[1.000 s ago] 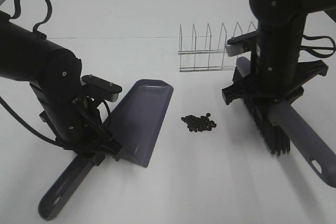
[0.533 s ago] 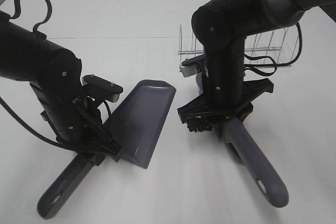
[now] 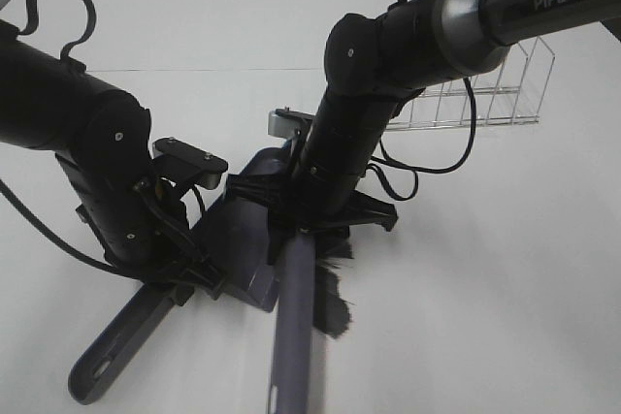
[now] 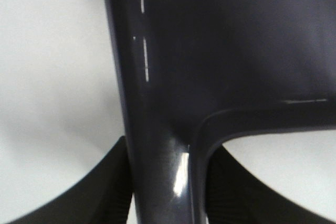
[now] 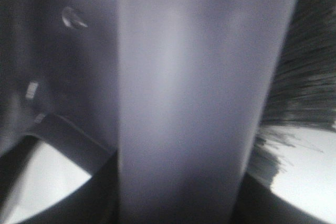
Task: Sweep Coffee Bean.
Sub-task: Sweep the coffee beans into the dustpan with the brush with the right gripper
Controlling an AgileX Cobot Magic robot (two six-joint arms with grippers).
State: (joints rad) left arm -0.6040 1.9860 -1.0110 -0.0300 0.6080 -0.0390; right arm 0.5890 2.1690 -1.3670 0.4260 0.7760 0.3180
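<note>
**Exterior high view.**
- Coffee beans: none in sight. Probably hidden under the right arm and the brush [image 3: 294,336], at the mouth of the dustpan [image 3: 243,239]; this cannot be confirmed.
- Handling, as judged: light, hard and smooth, apt to roll and scatter. Not for pinching; best pushed by the bristles [image 3: 333,307] in gentle strokes.
- Dustpan: near the middle of the table [image 3: 505,298], handle toward the near-left corner.
- Left gripper [image 3: 182,281]: clamped on the dustpan handle, arm bent low.
- Right gripper [image 3: 310,225]: clamped on the brush handle. The arm reaches across the middle, wrist turned down.
- Wire rack [image 3: 495,94]: toward the far-right corner.

**Left wrist view.**
- Dustpan handle: pinched between two dark fingers [image 4: 107,187].
- No beans show.

**Right wrist view.**
- Brush handle: fills the jaws, with bristles beside it.
- Beans: not seen.
</note>
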